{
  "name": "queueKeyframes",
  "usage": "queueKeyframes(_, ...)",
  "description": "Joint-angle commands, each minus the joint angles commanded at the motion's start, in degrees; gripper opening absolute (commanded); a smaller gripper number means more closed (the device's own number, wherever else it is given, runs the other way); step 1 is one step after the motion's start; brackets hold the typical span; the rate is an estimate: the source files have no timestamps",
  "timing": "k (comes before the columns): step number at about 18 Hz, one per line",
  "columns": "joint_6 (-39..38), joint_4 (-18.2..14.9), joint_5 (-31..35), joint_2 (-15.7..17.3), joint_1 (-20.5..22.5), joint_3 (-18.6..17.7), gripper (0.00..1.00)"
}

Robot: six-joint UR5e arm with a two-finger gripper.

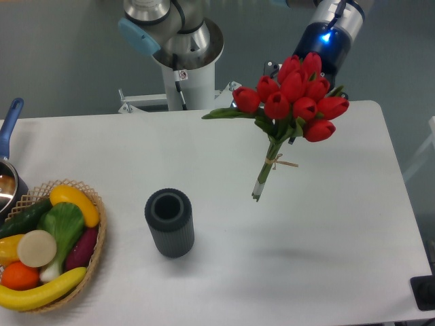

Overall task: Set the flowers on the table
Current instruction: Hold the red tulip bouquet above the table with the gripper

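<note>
The flowers [292, 102] hang in the air above the table [326, 258], toward two o'clock — red heads up, the long axis running from one o'clock down to seven, cut stem ends lowest. The gripper [309, 68] sits behind the blooms, its fingers hidden — I cannot tell their grip. A dark ribbed vase [169, 223] stands upright at seven o'clock; a fruit basket [98, 224] lies at eight.

The arm's base column stands at the far edge of the worktop [204, 142], its grey joints with blue caps rising out of view at the top. The wrist comes down from the far right, a blue light glowing on it. The gripper [307, 68] is hidden behind the flowers [296, 95] it carries, so its jaws cannot be made out.
</note>
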Motion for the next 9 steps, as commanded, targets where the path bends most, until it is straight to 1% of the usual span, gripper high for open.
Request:
queueKeyframes(2, 0.1, 0.0, 0.0, 0.1, -0.2, -0.4, 0.48)
queueKeyframes(6, -0.4, -0.1, 1.8, 0.4, -0.1, -0.1, 0.48)
queueKeyframes(9, -0.4, -0.2, 5.0, 0.7, 0.0, 0.2, 0.48)
